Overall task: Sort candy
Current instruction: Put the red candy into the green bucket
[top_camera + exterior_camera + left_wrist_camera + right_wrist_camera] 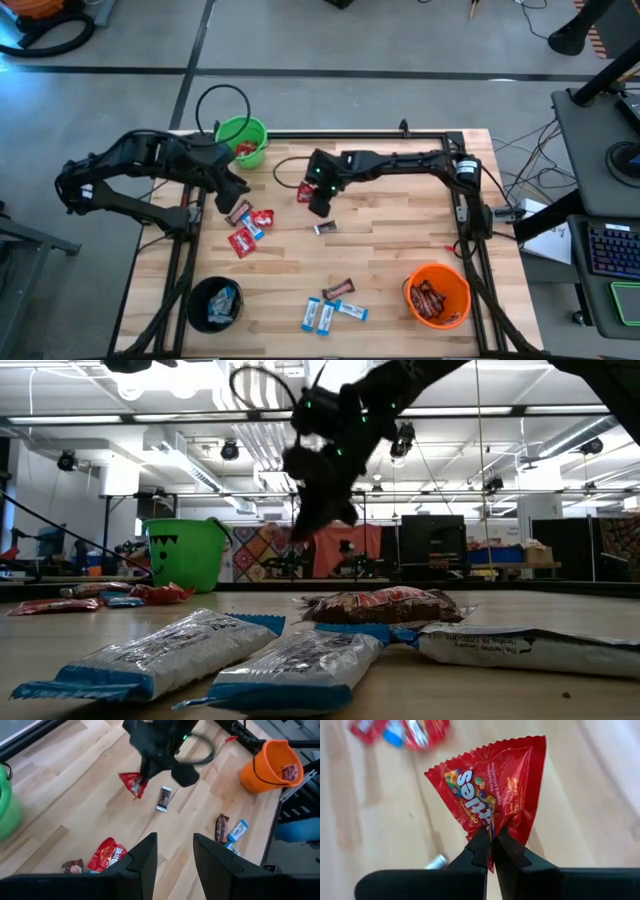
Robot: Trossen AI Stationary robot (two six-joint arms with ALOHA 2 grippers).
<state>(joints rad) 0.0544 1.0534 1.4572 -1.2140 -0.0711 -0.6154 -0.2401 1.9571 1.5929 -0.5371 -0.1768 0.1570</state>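
My right gripper (490, 849) is shut on a red candy packet (492, 790), left of the table's middle (304, 192). My left gripper (175, 860) hangs open above a cluster of red and blue-and-white packets (250, 228) at the table's left and touches nothing. A dark brown bar (326, 228) lies flat near my right gripper. Blue-and-white packets (325, 315) and another brown bar (338, 290) lie near the front edge. A green bucket (240, 140) stands far left, a black bucket (215, 303) near left and an orange bucket (437, 295) near right. My right gripper pinches the red packet between its two fingertips at one edge of the wrapper (489, 829). The fingers slant down from the table's far right side. The packet sticks out beyond the fingertips, lifted clear of the table (132, 784).
The orange bucket holds brown bars and the black one blue-and-white packets. A black frame (360, 133) runs along the table's far edge and sides. Bare wood lies between the middle brown bar and the orange bucket.
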